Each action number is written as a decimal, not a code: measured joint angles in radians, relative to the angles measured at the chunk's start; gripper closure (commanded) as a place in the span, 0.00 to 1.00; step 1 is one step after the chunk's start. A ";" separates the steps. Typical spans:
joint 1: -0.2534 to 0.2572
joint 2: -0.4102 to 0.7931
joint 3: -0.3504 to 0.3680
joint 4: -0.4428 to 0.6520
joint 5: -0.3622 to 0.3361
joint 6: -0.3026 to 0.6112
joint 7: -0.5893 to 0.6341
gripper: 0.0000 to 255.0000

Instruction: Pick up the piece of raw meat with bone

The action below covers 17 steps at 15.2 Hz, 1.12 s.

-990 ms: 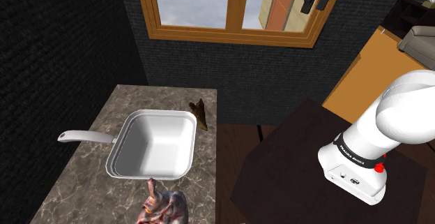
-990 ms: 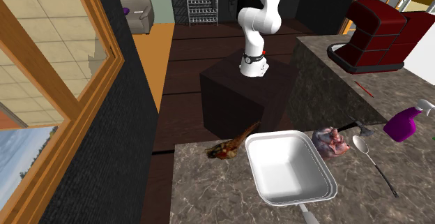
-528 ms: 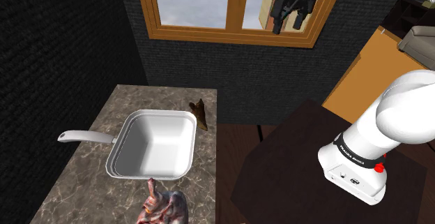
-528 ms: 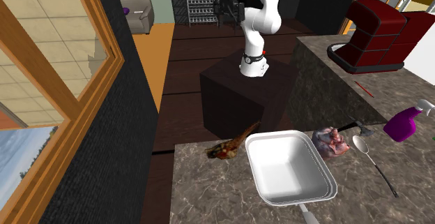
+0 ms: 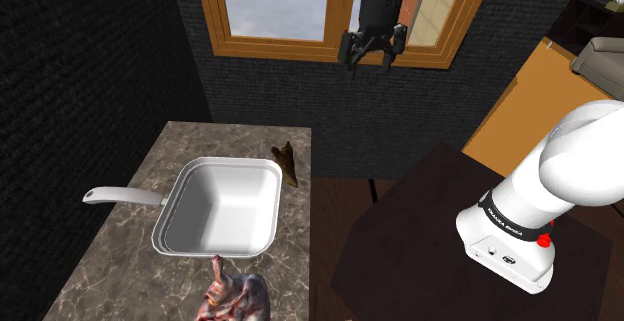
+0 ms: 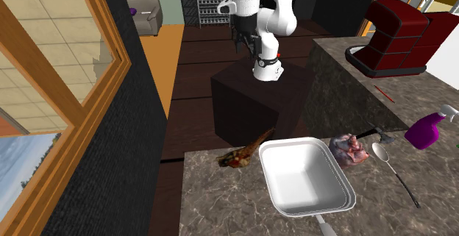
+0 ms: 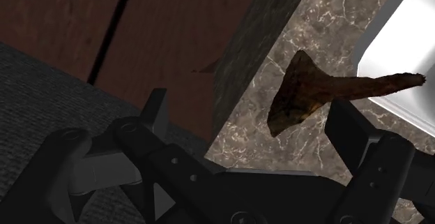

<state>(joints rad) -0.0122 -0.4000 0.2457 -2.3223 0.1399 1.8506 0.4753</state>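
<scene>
My gripper (image 5: 372, 57) hangs high before the window (image 5: 290, 4), fingers spread wide with nothing between them. The meat (image 5: 286, 162), a brown wedge with a bone, lies at the counter's (image 5: 120, 269) edge, just beside the white pan (image 5: 215, 166), at its two o'clock in the shoulder view. There I hang at the meat's one o'clock, well apart from it.

I see the meat with bone (image 5: 287, 162) (image 6: 243, 154) (image 7: 307, 93), dark brown wedge tapering to a thin bone, lying flat at the marbled desk's (image 5: 120, 259) edge, centre of the shoulder view, just beside the white pan's (image 5: 228, 162) corner
</scene>
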 measured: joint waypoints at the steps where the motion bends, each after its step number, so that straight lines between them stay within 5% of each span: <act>1: -0.001 0.033 0.016 0.008 -0.001 0.019 0.032 0.00; 8: 0.002 0.305 0.111 0.108 -0.047 0.141 0.277 0.00; 17: 0.053 0.683 0.123 0.322 -0.167 0.222 0.563 0.00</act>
<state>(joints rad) 0.0403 0.2828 0.3685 -2.0005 -0.0272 2.0722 1.0382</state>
